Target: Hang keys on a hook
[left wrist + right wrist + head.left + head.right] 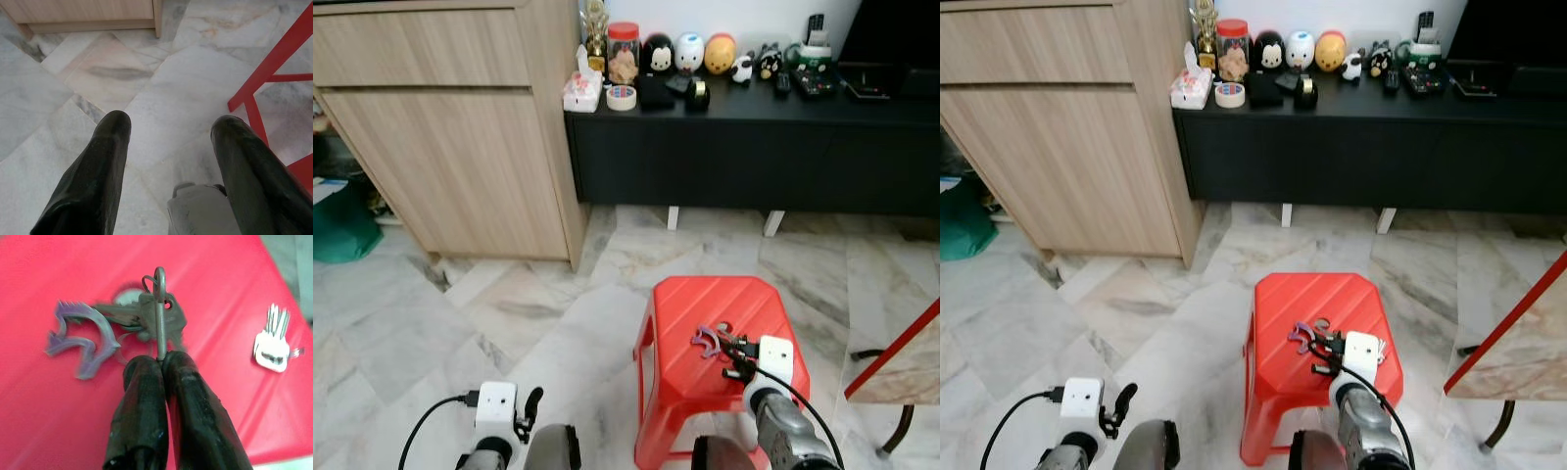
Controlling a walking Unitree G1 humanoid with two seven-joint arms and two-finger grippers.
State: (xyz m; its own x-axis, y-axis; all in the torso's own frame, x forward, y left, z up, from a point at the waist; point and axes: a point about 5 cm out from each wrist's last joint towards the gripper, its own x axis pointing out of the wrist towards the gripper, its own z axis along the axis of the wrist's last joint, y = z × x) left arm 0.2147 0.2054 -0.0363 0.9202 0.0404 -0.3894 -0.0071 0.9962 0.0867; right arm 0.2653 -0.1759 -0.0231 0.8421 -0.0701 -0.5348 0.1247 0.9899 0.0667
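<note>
Now the right hand (164,363), pinched shut on the keys (156,316) over the red stool (685,377), should lift straight and keep the ring clamped.

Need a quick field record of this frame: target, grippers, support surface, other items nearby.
target: key bunch with a purple charm, over the red stool
right gripper: shut on the bunch's metal ring
left gripper: open, idle above the marble floor
second item: small white-tagged key set lying on the stool, apart from the bunch
background: wooden cabinet, black console with figurines
hook: none made out
</note>
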